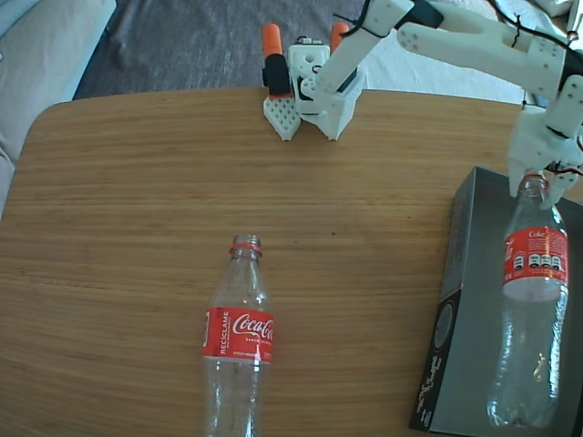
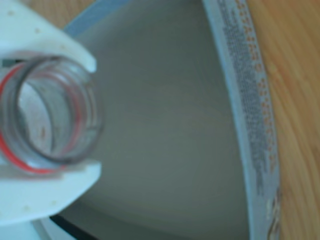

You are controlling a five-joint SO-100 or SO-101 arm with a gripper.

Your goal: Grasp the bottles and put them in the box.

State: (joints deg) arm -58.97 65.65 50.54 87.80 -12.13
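**Bottle neck clamped over the box, second bottle lying free on the table**

Nearest the wrist camera is the open mouth of a clear plastic Coca-Cola bottle with a red neck ring (image 2: 47, 117), pinched between the two white fingers (image 2: 45, 192) of the gripper (image 2: 47, 117); the jaws press on the neck from above and below in that view, so the gripper is closed on this bottle. Behind the mouth spreads the pale grey inside of the shallow rectangular dark grey cardboard box (image 2: 165, 115), its printed side wall curving down the right of the frame against the wood.

In the fixed view, going left to right: far to the gripper's left and lower in the frame, a second clear plastic Coca-Cola bottle with a red wrap label (image 1: 238, 339) lies on the light wooden table (image 1: 118, 237), mouth pointing up-frame, well apart from the box. At the table's far edge stands the arm's white base with orange clamps (image 1: 305, 82). The white arm reaches right to the gripper (image 1: 536, 177), which holds the first bottle (image 1: 533, 309) by its neck directly beneath it, the body slanting into the box (image 1: 465, 273). Whether its bottom already rests on the box floor is hard to tell.
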